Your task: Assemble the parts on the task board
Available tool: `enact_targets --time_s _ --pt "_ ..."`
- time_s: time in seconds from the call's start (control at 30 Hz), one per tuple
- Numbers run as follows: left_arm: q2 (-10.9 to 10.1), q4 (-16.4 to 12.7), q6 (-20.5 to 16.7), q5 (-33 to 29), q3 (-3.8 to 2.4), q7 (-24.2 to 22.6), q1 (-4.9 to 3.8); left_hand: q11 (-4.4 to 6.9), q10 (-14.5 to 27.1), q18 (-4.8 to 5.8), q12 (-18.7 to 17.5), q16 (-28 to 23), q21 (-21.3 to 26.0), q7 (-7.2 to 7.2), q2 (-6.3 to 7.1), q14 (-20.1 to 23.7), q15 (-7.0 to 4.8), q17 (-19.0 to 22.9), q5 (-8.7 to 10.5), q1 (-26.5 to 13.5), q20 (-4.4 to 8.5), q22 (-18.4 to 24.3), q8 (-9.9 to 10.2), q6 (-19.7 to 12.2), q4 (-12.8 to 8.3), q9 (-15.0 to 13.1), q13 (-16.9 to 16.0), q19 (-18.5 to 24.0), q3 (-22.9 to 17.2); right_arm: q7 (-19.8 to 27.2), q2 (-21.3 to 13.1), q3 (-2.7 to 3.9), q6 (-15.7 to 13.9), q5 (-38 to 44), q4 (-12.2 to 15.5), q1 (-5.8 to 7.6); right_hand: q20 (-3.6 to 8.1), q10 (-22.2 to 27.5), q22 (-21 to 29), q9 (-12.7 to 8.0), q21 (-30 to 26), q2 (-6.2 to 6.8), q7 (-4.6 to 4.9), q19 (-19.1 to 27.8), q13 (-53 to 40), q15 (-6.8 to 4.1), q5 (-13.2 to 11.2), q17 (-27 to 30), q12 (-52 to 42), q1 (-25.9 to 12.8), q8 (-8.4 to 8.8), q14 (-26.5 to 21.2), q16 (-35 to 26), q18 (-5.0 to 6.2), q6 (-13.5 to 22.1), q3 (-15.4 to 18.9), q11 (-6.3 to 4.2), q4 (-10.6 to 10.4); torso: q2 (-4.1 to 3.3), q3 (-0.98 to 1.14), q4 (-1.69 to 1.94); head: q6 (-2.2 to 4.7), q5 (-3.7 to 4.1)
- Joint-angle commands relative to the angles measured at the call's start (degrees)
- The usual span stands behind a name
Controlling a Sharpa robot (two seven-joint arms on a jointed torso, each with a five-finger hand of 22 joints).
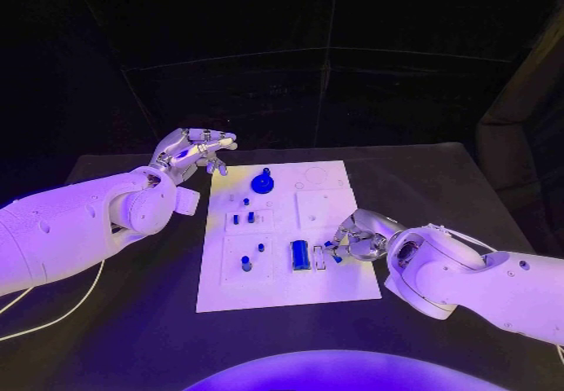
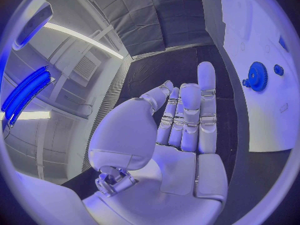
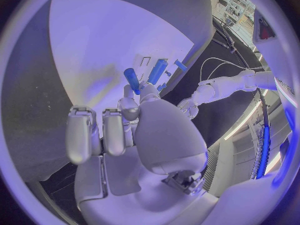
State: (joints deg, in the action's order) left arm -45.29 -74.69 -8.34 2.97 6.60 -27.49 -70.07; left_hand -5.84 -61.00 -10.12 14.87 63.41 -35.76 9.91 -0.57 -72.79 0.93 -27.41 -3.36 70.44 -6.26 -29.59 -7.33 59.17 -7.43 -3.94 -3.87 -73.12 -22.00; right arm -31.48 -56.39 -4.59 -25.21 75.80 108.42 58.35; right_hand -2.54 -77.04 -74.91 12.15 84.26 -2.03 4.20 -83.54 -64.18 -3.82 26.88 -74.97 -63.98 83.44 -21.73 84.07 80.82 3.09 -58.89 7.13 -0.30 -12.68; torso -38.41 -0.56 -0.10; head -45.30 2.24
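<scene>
The black bench (image 1: 447,175) carries the white board (image 1: 288,289) at its middle, long side running from the near edge toward the far edge, and the work under way looks like the fetching of one loose part from the board's right half for seating elsewhere on it. The right hand (image 1: 353,239) sits low over the board's right edge, about halfway along; in the right wrist view its fingers (image 3: 128,107) close on a small blue peg (image 3: 132,80) that sticks out past the fingertips, so this hand is grasping the peg, though the head view is too small to show the pinch itself. The left hand (image 1: 194,151) hangs in the air off the board's far left corner, fingers loosely straight and apart, holding nothing. By my reading the next move calls for bringing the peg to a free socket and seating it there; which socket fits I cannot tell. On the board, the biggest part is a blue gear (image 1: 263,184) near the far edge, round and toothed in the left wrist view, with a small knob beside it. A blue cylinder (image 1: 300,254) lies flat just left of the right hand. Smaller still, two short studs (image 1: 242,218) stand in a square recess left of centre, and two more pins stand in the recess nearer the near edge.
</scene>
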Motion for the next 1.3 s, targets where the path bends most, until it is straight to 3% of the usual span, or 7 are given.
enact_targets --time_s 0.03,0.2,0.73,0.87,0.97,1.13,1.3 --pt "0.1 -0.1 0.6 -0.1 -0.03 0.2 -0.07 -0.07 0.5 -0.35 0.3 -0.1 0.4 0.13 -0.46 0.4 -0.15 0.1 -0.23 0.0 -0.10 0.1 -0.2 -0.3 0.0 0.1 0.1 0.0 -0.4 -0.9 0.8 0.02 2.2 -1.0 -0.3 0.07 0.19 -1.5 -8.0 0.4 0.4 0.12 -0.58 -0.9 -2.3 -0.48 -0.2 -1.0 -2.3 -0.9 0.15 3.4 0.3 -1.08 -1.1 -0.2 -0.47 -0.5 -0.03 0.05 0.13 0.05 -0.15" --pt "0.2 -0.1 0.9 -0.1 -0.03 0.3 -0.07 -0.07 0.5 -0.35 0.3 -0.1 0.4 0.13 -0.46 0.4 -0.15 0.1 -0.23 0.0 -0.10 0.1 -0.2 -0.3 0.0 0.1 0.1 0.0 -0.4 -1.8 2.3 0.02 2.5 -0.6 -1.1 0.07 0.36 -2.2 -8.1 0.7 0.6 0.53 -0.79 -1.0 -3.2 -0.64 -0.3 -1.1 -3.2 -1.7 0.33 3.4 0.4 -1.12 -1.8 -0.6 -0.64 -1.4 -0.03 -0.08 0.11 -0.03 -0.29" --pt "0.1 -0.2 1.1 -0.1 -0.03 0.5 -0.08 -0.07 0.5 -0.35 0.3 -0.1 0.4 0.13 -0.46 0.4 -0.15 0.1 -0.23 0.0 -0.10 0.1 -0.2 -0.3 0.0 0.1 0.1 0.0 -0.4 -3.6 4.2 0.02 3.5 1.3 -2.7 0.07 0.76 -3.9 -9.0 1.7 1.2 1.30 -1.36 -1.7 -5.7 -1.05 -0.8 -1.9 -5.6 -3.7 0.47 3.6 0.9 -1.35 -3.3 -1.2 -1.12 -3.1 -0.12 -0.06 0.09 -0.10 -0.52" --pt "0.1 -0.3 1.2 -0.1 -0.03 0.6 -0.08 -0.07 0.5 -0.35 0.3 -0.1 0.4 0.13 -0.46 0.4 -0.15 0.1 -0.23 0.0 -0.10 0.1 -0.2 -0.3 0.0 0.1 0.1 0.0 -0.4 -3.9 4.6 0.02 3.6 1.9 -2.9 0.07 0.78 -3.9 -9.0 2.1 1.2 1.98 -1.20 -1.7 -5.8 -0.96 -3.4 -1.7 -5.5 -6.0 0.68 3.5 0.8 -1.35 -3.6 -0.4 -0.97 -3.9 -0.14 -0.07 0.10 -0.13 -0.48" --pt "0.1 -0.3 1.2 -0.1 -0.03 0.6 -0.08 -0.07 0.5 -0.35 0.3 -0.1 0.4 0.13 -0.46 0.4 -0.15 0.1 -0.23 0.0 -0.10 0.1 -0.2 -0.3 0.0 0.1 0.1 0.0 -0.4 -4.0 4.7 0.02 3.5 2.2 -3.0 0.07 0.66 -3.9 -8.9 2.5 1.1 2.18 -1.05 -1.6 -5.8 -0.80 -7.9 -1.6 -5.4 -8.3 0.87 3.5 0.7 -1.32 -3.7 1.0 -0.81 -3.8 -0.16 -0.08 0.09 -0.16 -0.45" --pt "0.1 -0.3 1.3 -0.1 -0.03 0.7 -0.08 -0.11 0.5 -0.34 0.4 -0.1 0.4 0.18 -0.48 0.4 -0.13 0.2 -0.20 0.0 -0.10 0.1 -0.2 -0.3 0.0 0.1 0.1 0.0 -0.5 -3.9 4.8 0.02 3.7 2.4 -3.0 0.07 0.48 -3.9 -8.8 3.1 1.0 2.20 -0.93 -1.5 -5.9 -0.67 -13.2 -1.4 -5.2 -11.6 1.26 3.4 0.6 -1.28 -3.7 3.3 -0.66 -3.8 -0.16 -0.09 0.08 -0.25 -0.42" --pt "0.1 -0.3 1.3 -0.1 -0.03 0.8 -0.08 -0.11 0.5 -0.34 0.4 -0.1 0.4 0.18 -0.48 0.4 -0.13 0.2 -0.20 0.0 -0.10 0.1 -0.2 -0.3 0.0 0.1 0.1 0.0 -0.5 -3.9 4.6 0.02 4.1 2.8 -2.9 0.07 0.44 -3.8 -8.7 3.6 0.9 2.24 -0.93 -1.4 -6.0 -0.66 -15.3 -1.3 -5.1 -12.7 1.52 3.4 0.5 -1.25 -3.7 4.6 -0.64 -3.8 -0.13 -0.09 0.12 -0.33 -0.31"
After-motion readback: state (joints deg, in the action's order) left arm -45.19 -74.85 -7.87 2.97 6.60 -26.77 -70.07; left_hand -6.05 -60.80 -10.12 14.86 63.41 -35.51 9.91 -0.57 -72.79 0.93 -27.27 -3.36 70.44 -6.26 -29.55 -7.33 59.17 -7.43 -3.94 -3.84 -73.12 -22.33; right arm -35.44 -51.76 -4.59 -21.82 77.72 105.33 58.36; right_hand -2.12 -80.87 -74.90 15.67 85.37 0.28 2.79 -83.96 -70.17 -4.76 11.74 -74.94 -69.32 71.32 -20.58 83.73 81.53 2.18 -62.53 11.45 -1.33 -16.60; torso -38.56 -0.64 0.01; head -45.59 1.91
